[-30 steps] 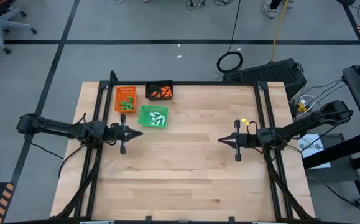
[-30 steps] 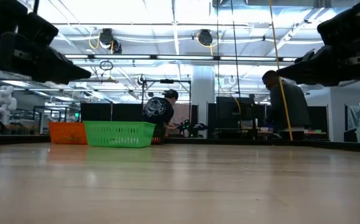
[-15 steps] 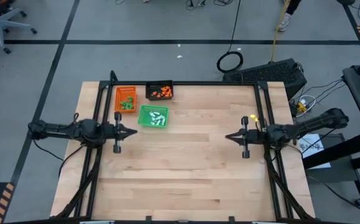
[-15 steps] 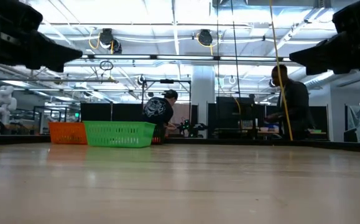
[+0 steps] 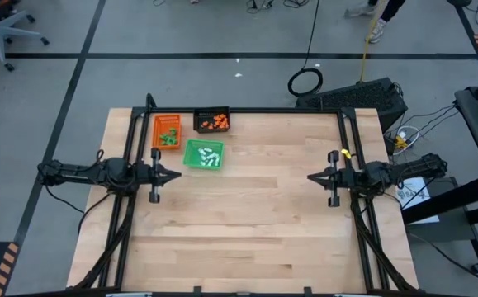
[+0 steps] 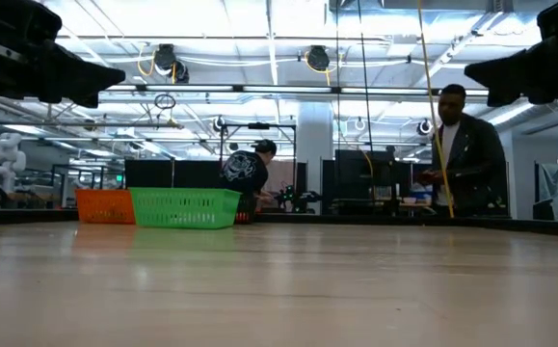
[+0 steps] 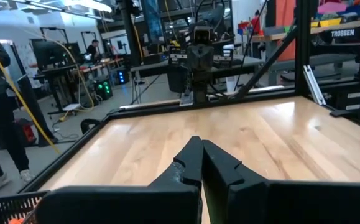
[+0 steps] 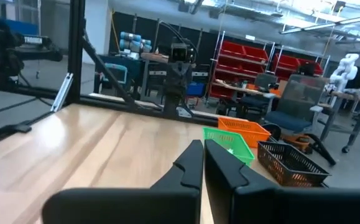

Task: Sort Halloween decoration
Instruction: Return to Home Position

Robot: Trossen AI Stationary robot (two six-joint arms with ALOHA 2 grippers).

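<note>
The Halloween decoration lies sorted in three small trays at the table's far left. Green pieces [image 5: 169, 137] are in the orange tray [image 5: 158, 124], orange pieces [image 5: 215, 124] in the black tray [image 5: 212, 113], and white pieces [image 5: 209, 154] in the green tray [image 5: 191, 158]. My left gripper [image 5: 179, 174] is shut, held level over the table's left side just near of the green tray. My right gripper [image 5: 309, 176] is shut and level over the right side. Both wrist views show the fingers closed on nothing: left gripper [image 7: 199, 149], right gripper [image 8: 201, 149].
Bare wood lies between the two grippers and toward the near edge. A black metal frame [image 5: 346, 140] borders the table. In the low view the green tray [image 6: 184, 207] and orange tray [image 6: 103, 205] stand at the far left. A person [image 6: 466, 154] stands beyond the far side.
My right gripper has drawn back toward the table's right edge and risen a little, tipping up to about level, still shut. My left gripper drew back slightly toward the left edge, then kept still. The trays and pieces have not moved.
</note>
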